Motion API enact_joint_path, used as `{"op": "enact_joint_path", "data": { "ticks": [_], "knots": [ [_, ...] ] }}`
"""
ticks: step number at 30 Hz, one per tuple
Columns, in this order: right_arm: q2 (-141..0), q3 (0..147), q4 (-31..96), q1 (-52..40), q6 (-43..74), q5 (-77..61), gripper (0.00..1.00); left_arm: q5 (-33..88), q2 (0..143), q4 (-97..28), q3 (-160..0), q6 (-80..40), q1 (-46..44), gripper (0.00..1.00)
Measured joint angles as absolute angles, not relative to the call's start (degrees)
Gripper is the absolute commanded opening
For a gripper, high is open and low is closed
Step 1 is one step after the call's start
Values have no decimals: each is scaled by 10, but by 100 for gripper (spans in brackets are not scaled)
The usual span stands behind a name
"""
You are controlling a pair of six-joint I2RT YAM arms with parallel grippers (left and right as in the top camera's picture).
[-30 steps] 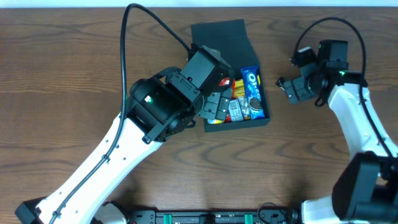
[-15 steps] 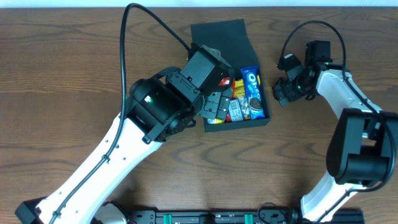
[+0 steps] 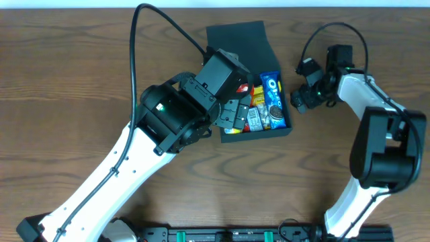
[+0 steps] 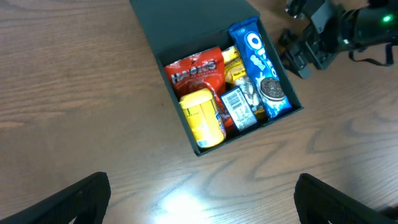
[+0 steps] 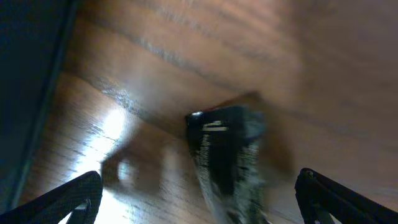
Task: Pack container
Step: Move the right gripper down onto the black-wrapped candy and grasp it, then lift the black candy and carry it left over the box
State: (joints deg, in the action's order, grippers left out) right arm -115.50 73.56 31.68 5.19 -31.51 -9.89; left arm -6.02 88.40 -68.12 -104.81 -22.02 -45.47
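Our left gripper (image 3: 233,115) and right gripper (image 3: 299,101) both stand wide apart. The box (image 3: 259,132) looks full, but we should first pick up the dark item still on the table by the right gripper.

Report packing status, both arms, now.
Left end effector open above the dark teal-green matte square box. Right end effector open, beside it. Snack packets inside, flap lid open. Left arm overhangs the opening.

The left arm (image 3: 111,171) and right arm (image 3: 371,95) have white links, black joints and looping black cables (image 3: 132,67). The right gripper (image 3: 297,102) is all black.
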Motion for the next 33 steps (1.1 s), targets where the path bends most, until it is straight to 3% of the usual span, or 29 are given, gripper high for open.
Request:
{"op": "enact_joint_path", "data": {
  "ticks": [4, 9, 33],
  "knots": [
    [-1155, 736, 313, 52, -315, -102, 97, -60, 884, -681, -1048, -220, -455, 95],
    [-1155, 736, 309, 54, -310, -100, 74, -60, 884, -682, -1048, -220, -455, 95],
    [-1155, 736, 308, 83, -303, -104, 52, -60, 884, -686, -1048, -220, -455, 95]
  ]
}}
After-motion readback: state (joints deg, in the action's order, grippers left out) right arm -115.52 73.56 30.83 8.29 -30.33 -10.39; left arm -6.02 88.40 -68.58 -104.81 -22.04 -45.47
